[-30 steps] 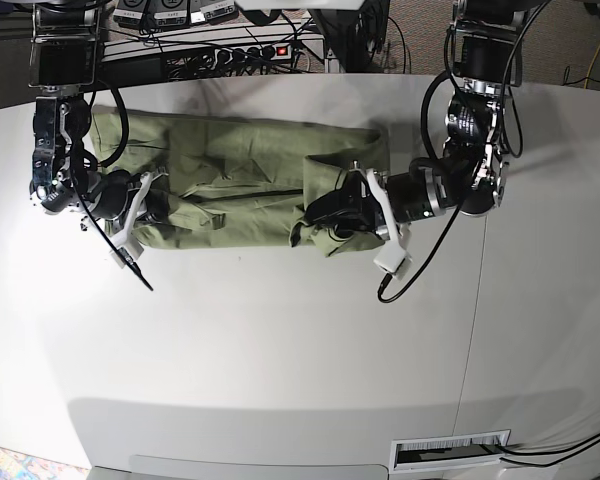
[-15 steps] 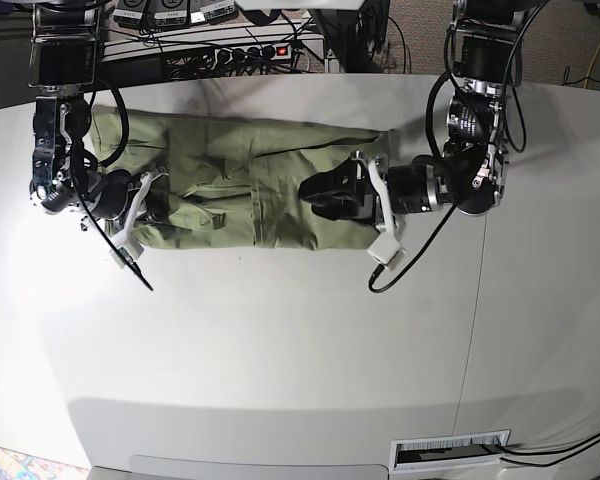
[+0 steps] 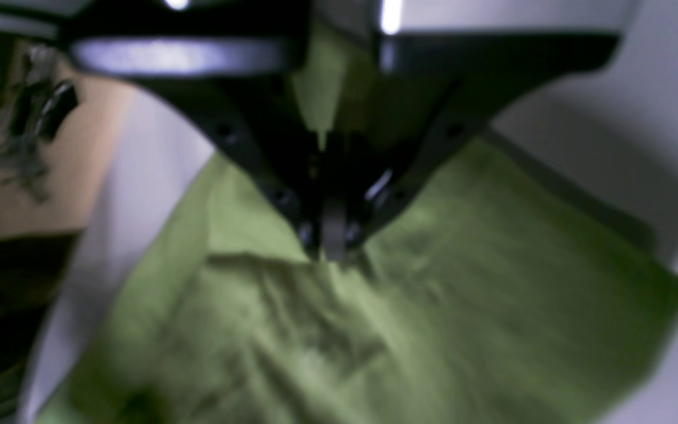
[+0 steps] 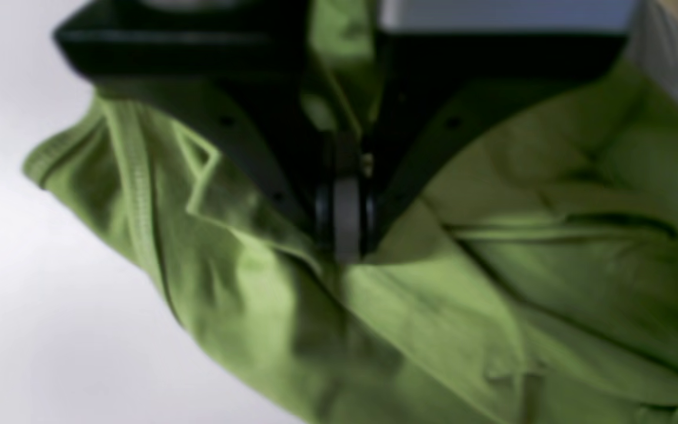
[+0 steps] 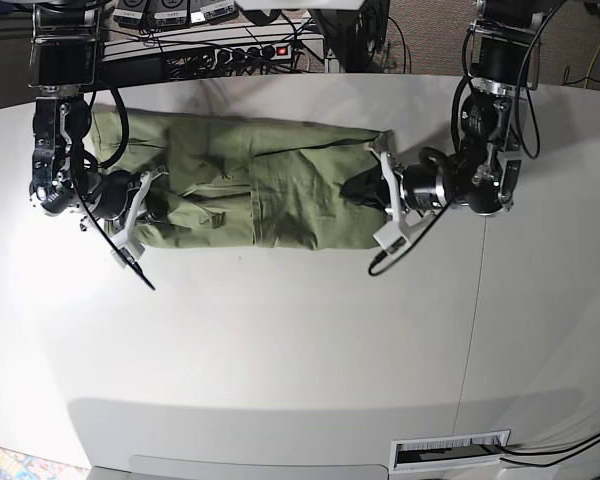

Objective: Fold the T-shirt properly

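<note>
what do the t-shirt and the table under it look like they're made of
T-shirt: looks like soft woven or knit cotton-type fabric, matte olive green; it wrinkles, folds limply, and shows stitched hems in the right wrist view.

Table: a smooth, hard, off-white surface with a faint sheen, possibly laminate or painted board; a thin seam runs down it on the right. The exact material cannot be told.

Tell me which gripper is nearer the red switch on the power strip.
Left. The left gripper sits at the T-shirt's end nearer the red switch; the right gripper is at the far end.
</note>
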`<state>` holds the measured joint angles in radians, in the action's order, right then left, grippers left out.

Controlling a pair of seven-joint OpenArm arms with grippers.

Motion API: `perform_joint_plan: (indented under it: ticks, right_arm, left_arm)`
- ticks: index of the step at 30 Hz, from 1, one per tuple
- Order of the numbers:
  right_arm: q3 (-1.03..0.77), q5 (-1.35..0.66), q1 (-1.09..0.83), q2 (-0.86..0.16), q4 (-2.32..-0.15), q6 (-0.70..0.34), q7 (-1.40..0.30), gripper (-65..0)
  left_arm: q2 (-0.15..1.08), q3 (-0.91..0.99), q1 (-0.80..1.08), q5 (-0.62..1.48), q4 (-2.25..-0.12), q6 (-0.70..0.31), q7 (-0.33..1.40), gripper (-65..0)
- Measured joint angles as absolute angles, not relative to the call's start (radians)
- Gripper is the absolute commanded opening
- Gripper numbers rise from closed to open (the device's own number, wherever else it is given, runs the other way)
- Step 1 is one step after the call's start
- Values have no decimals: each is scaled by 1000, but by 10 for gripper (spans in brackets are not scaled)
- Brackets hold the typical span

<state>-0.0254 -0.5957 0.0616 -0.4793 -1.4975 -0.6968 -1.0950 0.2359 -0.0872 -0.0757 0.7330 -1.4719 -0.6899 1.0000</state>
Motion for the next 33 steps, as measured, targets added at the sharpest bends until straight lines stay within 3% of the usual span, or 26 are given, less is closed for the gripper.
perform_joint_plan:
  ticks: [11,14,16,25,33]
  right_arm:
    - [-270,-828,39,-496,-1661,-697,-1295,-646]
    - [-344,-867,7,-536,-1661,-698,-1301,-495]
    - [-385,-868,-16,-568,-1661,-697,-1301,-435]
    - [-412,-866,-134,-562,-1656,-698,-1259,-428]
    - [-412,-921,-131,-528,-1427,-695,-1213,-428]
  left_arm:
    - [235,-238,-81,459,-1487,-588,820,-650]
    - [266,-241,-75,455,-1487,-584,776,-650]
    - [299,-241,-73,458,-1491,-584,765,-650]
    - [338,-236,-67,487,-1492,-577,754,-650]
    - [338,-235,-67,488,-1492,-576,756,-650]
